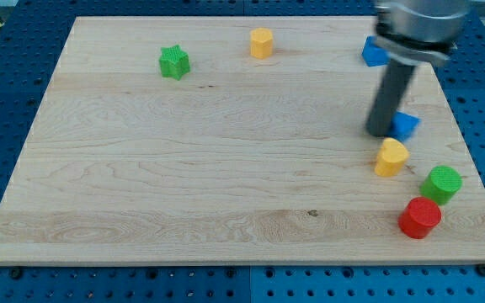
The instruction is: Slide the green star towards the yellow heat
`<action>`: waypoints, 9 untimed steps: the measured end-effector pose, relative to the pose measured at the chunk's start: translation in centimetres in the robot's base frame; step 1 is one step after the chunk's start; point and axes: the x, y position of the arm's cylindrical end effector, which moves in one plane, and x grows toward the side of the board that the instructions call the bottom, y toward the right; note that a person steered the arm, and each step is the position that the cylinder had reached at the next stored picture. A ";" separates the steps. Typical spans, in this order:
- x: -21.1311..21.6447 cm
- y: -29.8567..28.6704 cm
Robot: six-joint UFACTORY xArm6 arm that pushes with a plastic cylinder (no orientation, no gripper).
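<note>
- green star [174, 62] sits top left; yellow heart [391, 157] far right
- my tip [382, 133] touches blue block [406, 125]; no fingers, bare rod
- go round behind star's left; push right and downward, steady

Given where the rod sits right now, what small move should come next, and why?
Probably travel toward the view's upper left. My tip sits at the view's right beside a blue block, far from the green star. The yellow block near the top edge lies to the star's right, so the tip should end up on the star's left side.
</note>
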 end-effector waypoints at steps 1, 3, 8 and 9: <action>-2.0 -5.6; -4.4 -31.4; 1.3 -17.7; -5.4 -28.1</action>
